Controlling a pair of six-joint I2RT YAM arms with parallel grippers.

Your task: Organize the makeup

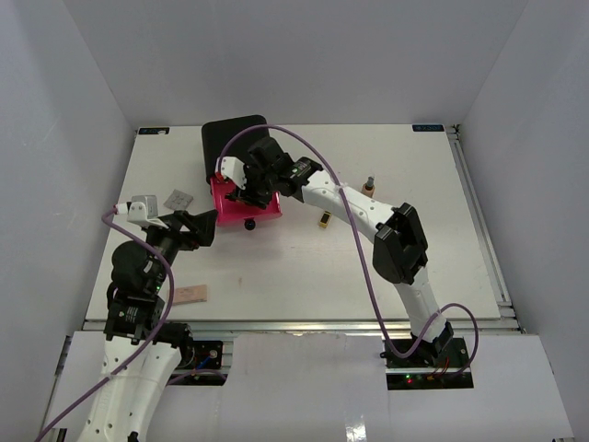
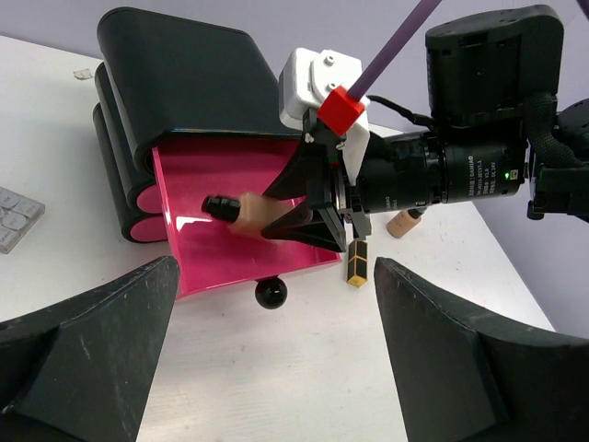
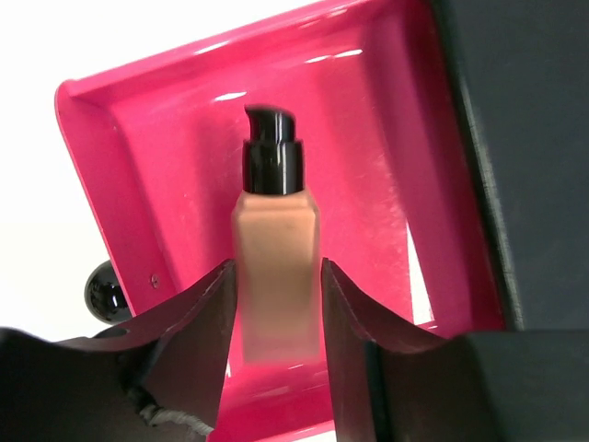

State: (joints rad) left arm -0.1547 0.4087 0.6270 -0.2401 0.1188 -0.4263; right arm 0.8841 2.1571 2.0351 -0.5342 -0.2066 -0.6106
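Over drawer [image 3: 368,184] | right fingers [image 3: 207,313] release foundation bottle [image 3: 276,249] (inside rims) | left fingers [image 2: 92,341] wide, empty

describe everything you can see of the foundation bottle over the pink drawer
The foundation bottle is slim, flat-sided and rectangular, with beige contents and a black pump cap; it looks like glass or clear plastic. It appears closed and intact, and slightly blurred. It is being released by the right gripper, whose fingers are opening on its two sides, with the cap pointing away from the wrist. It lies roughly level over the open pink drawer. Whether it touches the drawer floor cannot be told.
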